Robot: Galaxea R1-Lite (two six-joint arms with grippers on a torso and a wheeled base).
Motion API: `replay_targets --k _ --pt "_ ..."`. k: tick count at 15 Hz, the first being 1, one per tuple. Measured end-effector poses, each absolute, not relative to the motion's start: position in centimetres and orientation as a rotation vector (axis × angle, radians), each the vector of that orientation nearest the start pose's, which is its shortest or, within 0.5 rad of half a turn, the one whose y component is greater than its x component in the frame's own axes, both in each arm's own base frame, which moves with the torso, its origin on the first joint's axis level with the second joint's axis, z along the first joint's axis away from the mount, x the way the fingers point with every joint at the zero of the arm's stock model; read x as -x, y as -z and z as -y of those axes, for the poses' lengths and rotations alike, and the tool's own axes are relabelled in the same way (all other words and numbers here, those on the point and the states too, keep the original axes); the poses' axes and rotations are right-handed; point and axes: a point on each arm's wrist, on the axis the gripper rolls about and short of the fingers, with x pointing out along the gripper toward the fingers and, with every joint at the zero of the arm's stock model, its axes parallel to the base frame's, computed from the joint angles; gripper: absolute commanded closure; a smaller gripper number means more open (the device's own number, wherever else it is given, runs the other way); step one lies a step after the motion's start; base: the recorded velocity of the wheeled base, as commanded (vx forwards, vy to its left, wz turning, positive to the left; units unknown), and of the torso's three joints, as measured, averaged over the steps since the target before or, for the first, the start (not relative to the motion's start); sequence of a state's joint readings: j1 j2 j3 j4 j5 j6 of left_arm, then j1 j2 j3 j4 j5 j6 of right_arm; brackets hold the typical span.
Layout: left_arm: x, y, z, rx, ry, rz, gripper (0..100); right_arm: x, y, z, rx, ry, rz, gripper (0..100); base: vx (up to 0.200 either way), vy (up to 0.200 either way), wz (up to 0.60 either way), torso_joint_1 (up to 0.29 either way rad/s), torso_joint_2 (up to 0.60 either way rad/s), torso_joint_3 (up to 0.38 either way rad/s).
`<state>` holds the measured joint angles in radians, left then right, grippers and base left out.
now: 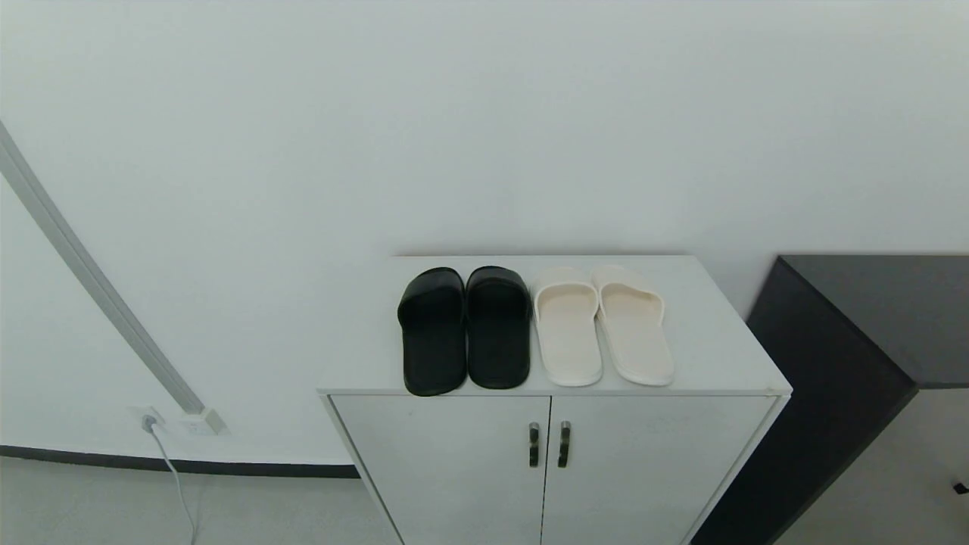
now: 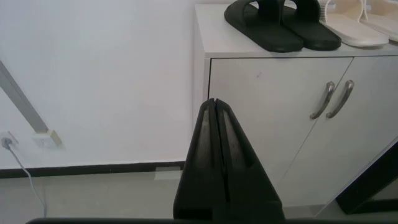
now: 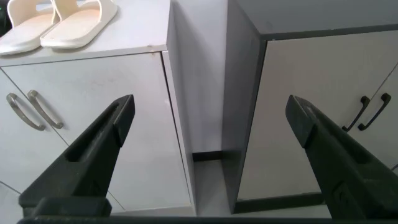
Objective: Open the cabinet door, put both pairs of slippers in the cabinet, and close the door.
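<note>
Two pairs of slippers lie side by side on top of the white cabinet [image 1: 719, 356], toes toward the wall and heels at the front edge. The black slippers [image 1: 463, 329] are on the left, matte with broad straps. The cream slippers [image 1: 603, 325] are just beside them on the right, with pale footbeds and open fronts. The inner black slipper and the inner cream one look to be touching or nearly so. Both cabinet doors are shut, and two upright metal handles [image 1: 549, 444] stand close together on either side of the middle seam. The left gripper [image 2: 215, 102] is level with the doors, below the cabinet top and off the cabinet's left front corner. It is clear of the cabinet, with its dark fingers pressed flat together and nothing between them. The right gripper [image 3: 209, 102] is held at a similar height, facing the narrow gap between the white cabinet and a dark cabinet [image 1: 870, 318] on the right. Its jaws are spread wide and it grips nothing. On the white wall to the left, a grey conduit [image 1: 91, 280] slants down to a wall socket [image 1: 147, 418], from which a pale cable [image 1: 178, 484] hangs toward the floor.
</note>
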<state>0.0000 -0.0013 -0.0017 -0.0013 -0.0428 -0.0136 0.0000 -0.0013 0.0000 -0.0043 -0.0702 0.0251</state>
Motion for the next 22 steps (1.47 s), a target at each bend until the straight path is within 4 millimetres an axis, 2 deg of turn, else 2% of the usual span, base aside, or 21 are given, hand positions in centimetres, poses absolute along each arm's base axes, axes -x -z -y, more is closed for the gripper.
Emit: replay_targets --k 9,11,13,15,19,22 --pt "2.3 -7.6 0.1 0.013 0.043 0.004 100 2.2 -7.7 0.1 -0.015 0.072 -0.008 0 0.0 0.0 0.0 0.0 0.0 0.0" --pt "2.3 -7.6 0.1 0.012 0.043 0.004 100 2.4 -9.3 0.1 -0.061 0.068 0.014 0 0.0 0.0 0.0 0.0 0.0 0.0" --pt "2.3 -7.6 0.1 0.012 0.042 0.004 100 2.5 -12.3 0.1 -0.067 0.035 0.008 0 0.0 0.0 0.0 0.0 0.0 0.0" --pt "2.3 -7.6 0.1 0.012 0.043 0.004 100 0.8 -14.4 0.0 -0.055 -0.021 -0.067 0 0.0 0.0 0.0 0.0 0.0 0.0" --pt "2.3 -7.6 0.1 0.012 0.042 0.004 100 -5.1 -17.6 -0.7 -0.082 -0.139 -0.195 0 0.0 0.0 0.0 0.0 0.0 0.0" --pt "2.3 -7.6 0.1 0.012 0.042 0.004 100 -9.0 -20.1 -3.7 -0.122 -0.238 -0.256 0 0.0 0.0 0.0 0.0 0.0 0.0"
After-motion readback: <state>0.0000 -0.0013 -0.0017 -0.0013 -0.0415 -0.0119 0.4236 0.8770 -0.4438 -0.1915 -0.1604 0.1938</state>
